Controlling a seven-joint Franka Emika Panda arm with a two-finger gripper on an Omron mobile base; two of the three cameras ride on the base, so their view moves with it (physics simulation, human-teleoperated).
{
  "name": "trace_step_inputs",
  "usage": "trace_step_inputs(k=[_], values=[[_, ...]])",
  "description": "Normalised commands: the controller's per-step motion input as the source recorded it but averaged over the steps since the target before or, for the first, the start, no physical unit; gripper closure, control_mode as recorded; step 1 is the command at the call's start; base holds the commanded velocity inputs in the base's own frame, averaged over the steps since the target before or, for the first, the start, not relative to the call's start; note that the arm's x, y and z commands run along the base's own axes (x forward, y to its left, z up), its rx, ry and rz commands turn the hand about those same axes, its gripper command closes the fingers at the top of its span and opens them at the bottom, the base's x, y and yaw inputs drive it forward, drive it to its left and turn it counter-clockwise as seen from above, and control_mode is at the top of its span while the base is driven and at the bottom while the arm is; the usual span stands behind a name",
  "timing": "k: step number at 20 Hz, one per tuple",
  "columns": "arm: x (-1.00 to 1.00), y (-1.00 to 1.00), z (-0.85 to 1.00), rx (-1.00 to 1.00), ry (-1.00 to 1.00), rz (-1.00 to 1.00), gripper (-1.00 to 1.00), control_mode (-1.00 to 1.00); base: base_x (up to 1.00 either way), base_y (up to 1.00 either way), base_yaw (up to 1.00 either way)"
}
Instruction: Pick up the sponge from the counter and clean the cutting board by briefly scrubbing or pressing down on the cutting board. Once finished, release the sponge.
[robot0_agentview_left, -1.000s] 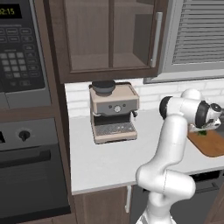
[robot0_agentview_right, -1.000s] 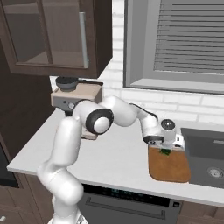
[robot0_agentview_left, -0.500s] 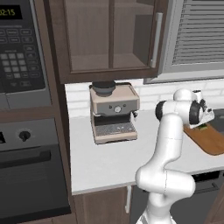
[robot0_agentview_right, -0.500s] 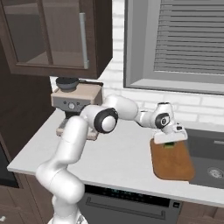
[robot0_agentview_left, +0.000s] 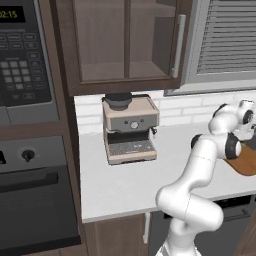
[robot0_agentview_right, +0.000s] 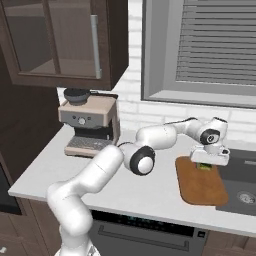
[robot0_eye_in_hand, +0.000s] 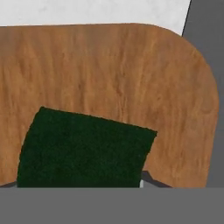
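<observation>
The dark green sponge sits right under the hand camera, over the reddish-brown cutting board. It covers the fingertips in the hand view. In the right base view my gripper is shut on the sponge and holds it low over the far end of the cutting board; whether sponge and wood touch I cannot tell. The pale counter carries the board. One corner of the cutting board peeks out past my arm in the left base view.
A dark sink basin lies directly right of the board, seen as a grey strip in the hand view. A coffee machine stands on the counter to the left, against the tiled wall. Wall cabinets hang above.
The gripper, with the sponge in it, has stayed over the far end of the board near the wall. The board has shifted to the right and turned a little.
</observation>
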Motion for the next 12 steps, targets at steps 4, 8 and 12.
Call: trace_step_inputs(k=[4, 8, 12], values=[[-1.00, 0.98, -1.00, 0.05, -0.56, -0.05, 1.00, -1.00, 0.00, 0.00, 0.00], [-1.00, 1.00, -1.00, 0.00, -0.54, -0.10, 1.00, -1.00, 0.00, 0.00, 0.00], [-1.00, 1.00, -1.00, 0.00, -0.42, -0.17, 1.00, -1.00, 0.00, 0.00, 0.00]])
